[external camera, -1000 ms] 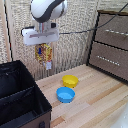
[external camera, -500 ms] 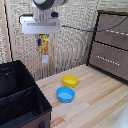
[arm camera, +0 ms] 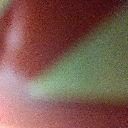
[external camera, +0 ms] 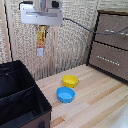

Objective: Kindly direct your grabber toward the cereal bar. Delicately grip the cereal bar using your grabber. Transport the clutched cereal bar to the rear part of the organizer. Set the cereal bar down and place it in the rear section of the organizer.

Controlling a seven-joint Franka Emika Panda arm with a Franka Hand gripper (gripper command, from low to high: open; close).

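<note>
A pale wooden plank tabletop (external camera: 95,102) is carrying the scene. A large black soft-walled organizer bin (external camera: 20,100), split by a divider into compartments, is sitting on it at the exterior view's left. A brown wooden drawer cabinet (external camera: 111,45) is standing well apart from the organizer, at the exterior view's right, with a woven beige wall panel (external camera: 75,45) rising behind. The white flat-bodied grabber (external camera: 42,25) of the bulky white arm is hanging high above the table, up and toward the wall from the organizer's back corner. It is pinching the top end of the orange-yellow and brown printed cereal bar (external camera: 41,40), which is dangling upright from the fingers in mid-air, clear of the organizer. A round blue bowl (external camera: 65,94) is resting just beside the organizer, and a round yellow bowl (external camera: 70,80) is sitting next to it, nearer the wall. The wrist view is giving only a red and green blur.
</note>
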